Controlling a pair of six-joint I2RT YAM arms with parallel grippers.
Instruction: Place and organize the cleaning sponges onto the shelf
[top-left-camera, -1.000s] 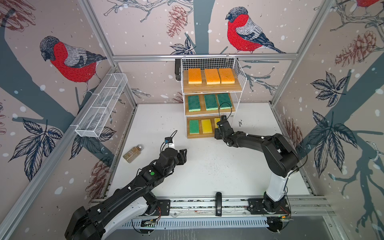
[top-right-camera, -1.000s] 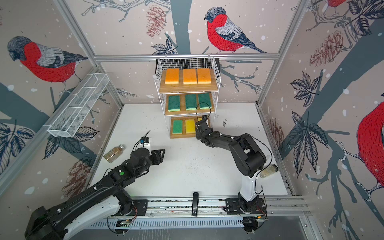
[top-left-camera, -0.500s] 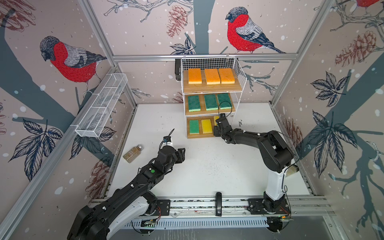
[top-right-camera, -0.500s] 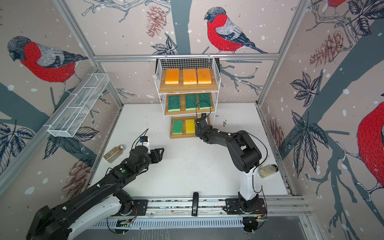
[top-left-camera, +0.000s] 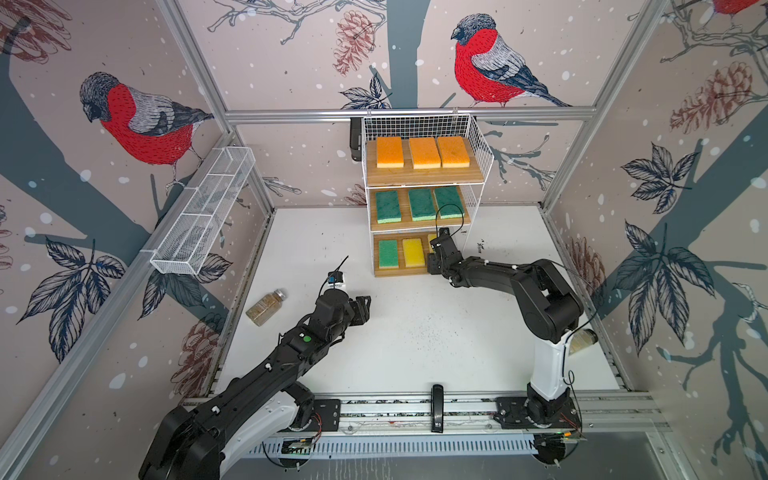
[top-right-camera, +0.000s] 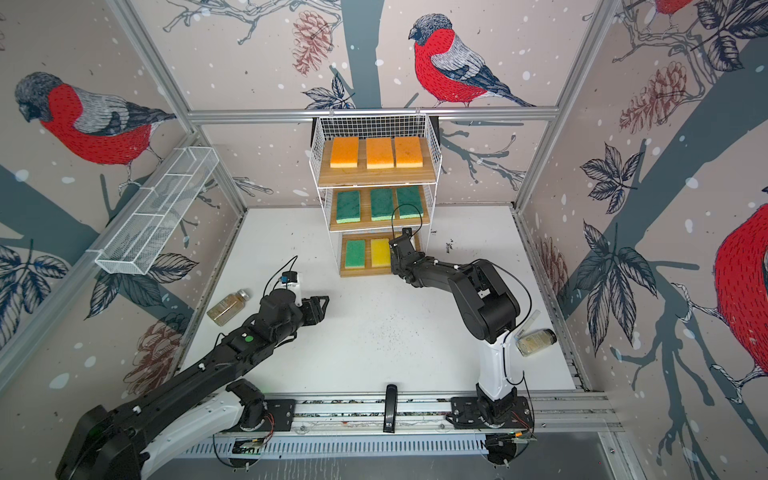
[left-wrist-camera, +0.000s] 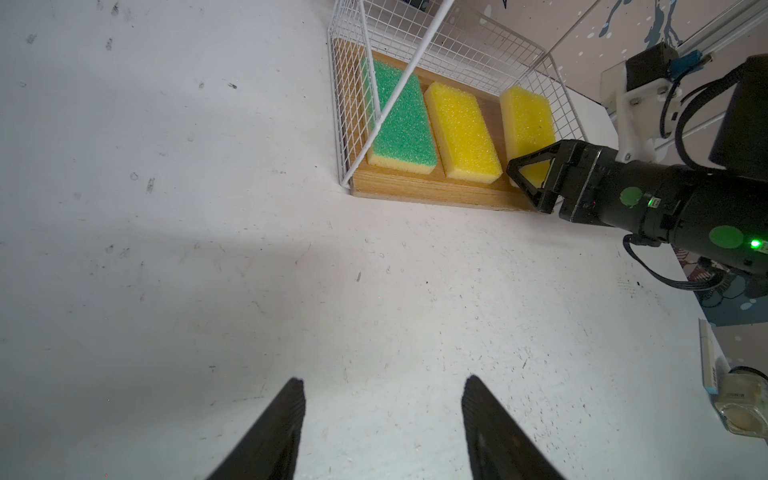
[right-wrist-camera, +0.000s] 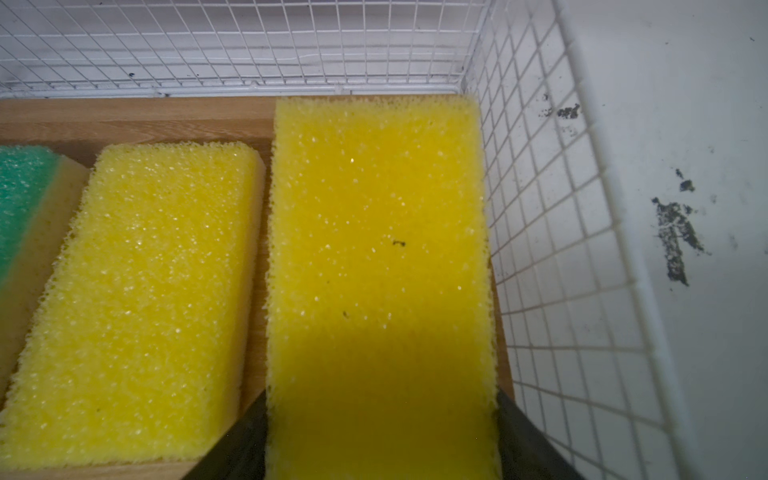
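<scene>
Between the fingers of the right gripper (right-wrist-camera: 380, 397), a yellow sponge (right-wrist-camera: 374, 232) is being clenched by its near end over the end slot of the bottom board (left-wrist-camera: 415, 189) of the shelf (top-left-camera: 419, 179). Whether it is lying flat on the wood cannot be told. Just beside the gripper on one side, the rack's wire wall (right-wrist-camera: 540, 249) is standing close to the sponge's edge. On the other side, a second yellow sponge (right-wrist-camera: 141, 299) and, beyond it, a green sponge (right-wrist-camera: 20, 187) are lying flat on the same board. Above the gripper, three green sponges (top-left-camera: 421, 203) are filling the middle board and three orange sponges (top-left-camera: 423, 152) the top one. Well apart from the shelf, the left gripper (left-wrist-camera: 383, 379) is hovering released, jaws spread, over the tabletop (left-wrist-camera: 208, 249), holding nothing.
</scene>
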